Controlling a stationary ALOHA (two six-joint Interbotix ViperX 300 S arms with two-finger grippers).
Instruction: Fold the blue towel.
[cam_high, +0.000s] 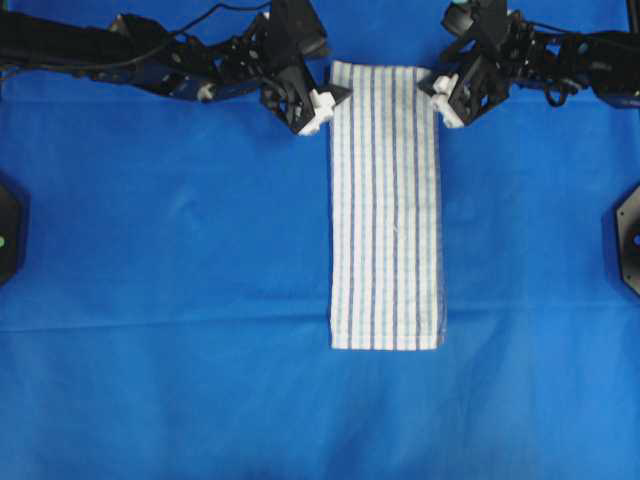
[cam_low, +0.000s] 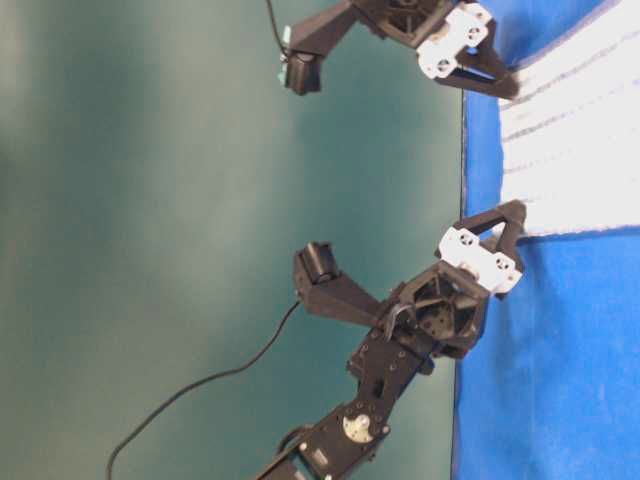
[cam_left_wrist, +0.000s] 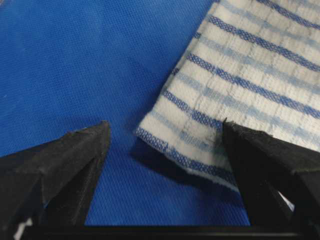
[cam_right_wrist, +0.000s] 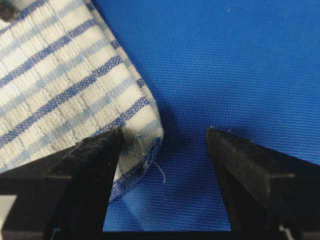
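The blue towel (cam_high: 386, 210) lies flat on the table as a long narrow strip, white with fine blue stripes, running from the far edge toward the front. My left gripper (cam_high: 325, 110) hovers open at the towel's far left corner. In the left wrist view the corner of the towel (cam_left_wrist: 250, 75) lies between the spread fingers of the left gripper (cam_left_wrist: 165, 125), under the right finger. My right gripper (cam_high: 437, 98) is open at the far right corner. In the right wrist view the towel (cam_right_wrist: 60, 75) has its corner beside the left finger of the right gripper (cam_right_wrist: 165, 131). Neither gripper holds anything.
A large plain blue cloth (cam_high: 150, 250) covers the table. Black fixtures sit at the left edge (cam_high: 8, 230) and the right edge (cam_high: 628, 235). Both arms stretch along the far side. The table-level view shows the towel (cam_low: 570, 140) by a green backdrop (cam_low: 150, 200).
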